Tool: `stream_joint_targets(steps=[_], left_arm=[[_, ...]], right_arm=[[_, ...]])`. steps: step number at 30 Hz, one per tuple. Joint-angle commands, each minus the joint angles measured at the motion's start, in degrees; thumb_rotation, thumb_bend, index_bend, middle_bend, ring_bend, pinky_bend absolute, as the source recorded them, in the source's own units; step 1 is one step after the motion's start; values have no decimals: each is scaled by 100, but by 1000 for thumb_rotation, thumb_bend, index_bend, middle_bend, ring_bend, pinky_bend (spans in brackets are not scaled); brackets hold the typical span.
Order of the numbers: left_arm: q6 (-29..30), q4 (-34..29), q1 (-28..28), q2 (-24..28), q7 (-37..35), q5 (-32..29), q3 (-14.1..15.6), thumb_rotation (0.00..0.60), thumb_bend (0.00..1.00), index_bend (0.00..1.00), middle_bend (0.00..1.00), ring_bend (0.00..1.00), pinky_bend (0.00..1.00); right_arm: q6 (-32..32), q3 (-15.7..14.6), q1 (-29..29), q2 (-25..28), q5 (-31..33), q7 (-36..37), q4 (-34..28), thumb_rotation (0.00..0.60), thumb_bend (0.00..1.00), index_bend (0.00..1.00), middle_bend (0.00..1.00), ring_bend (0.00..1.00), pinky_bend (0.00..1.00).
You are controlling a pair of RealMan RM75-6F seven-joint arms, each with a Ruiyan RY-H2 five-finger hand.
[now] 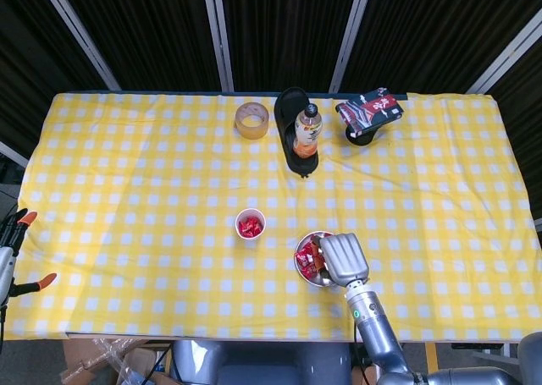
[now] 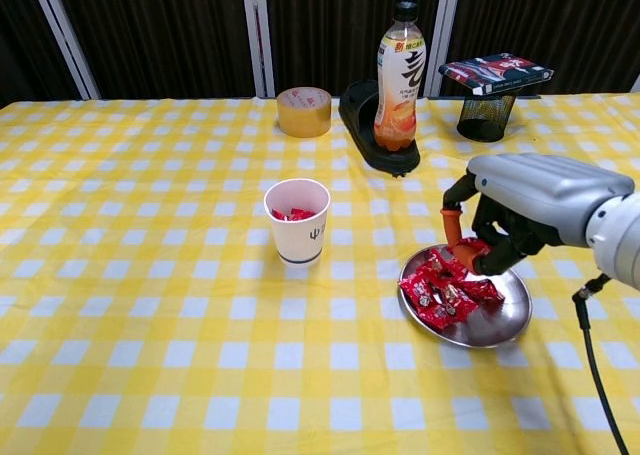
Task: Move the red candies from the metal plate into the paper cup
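Observation:
The metal plate [image 2: 507, 327] lies right of centre and holds several red candies [image 2: 436, 290]. My right hand [image 2: 528, 201] hovers just above the plate's far side, fingers pointing down, and pinches a red candy [image 2: 469, 258] lifted slightly off the pile. The white paper cup [image 2: 297, 223] stands upright to the plate's left with a few red candies inside. From the head view the right hand [image 1: 340, 258] covers the right half of the plate [image 1: 302, 269], and the cup [image 1: 250, 224] sits up and to the left of it. My left hand shows only in the head view, at its left edge.
Behind the plate an orange drink bottle [image 2: 400, 73] stands in a black tray [image 2: 362, 123]. A tape roll [image 2: 303, 112] is at the back centre, and a black mesh holder [image 2: 484, 117] topped by a packet at the back right. My open, orange-tipped left hand sits off the table's left edge.

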Motion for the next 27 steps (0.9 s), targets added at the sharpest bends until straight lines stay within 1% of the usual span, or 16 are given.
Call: stream_joint_targets(steps=[1,5,8,14,18,21,27], left_arm=[[-14,2,-5,1,-12,-8,-2,600,46,0,0,0,0],[-42,-11,-14,11,-28,-35,-8,600,46,0,0,0,0],[-65,-19,-20,17,-33,-58,-11,600,46,0,0,0,0],[-115,-40,-31,37,-49,-112,-19,600,46,0,0,0,0],[-176,-73,-47,66,-62,-161,-22,600,46,0,0,0,0],[-168,-66,-48,76,-81,-162,-32,600,46,0,0,0,0],[-183,-41,-61,87,-119,-165,-43,600,46,0,0,0,0]], right_arm=[[14,155,94,28,82,-79,-82,600,541,578,886,902,897],[-22,445,311,28,202,-238,-232,600,542,578,886,902,897],[-53,607,469,-20,331,-352,-304,600,542,578,886,902,897],[-182,907,853,-297,611,-504,-280,600,541,578,886,902,897],[-274,1143,1147,-594,957,-534,-30,600,541,578,886,902,897],[-391,1332,1379,-804,1253,-517,302,600,542,578,886,902,897],[-623,1485,1720,-1115,1519,-388,977,600,542,578,886,902,897]])
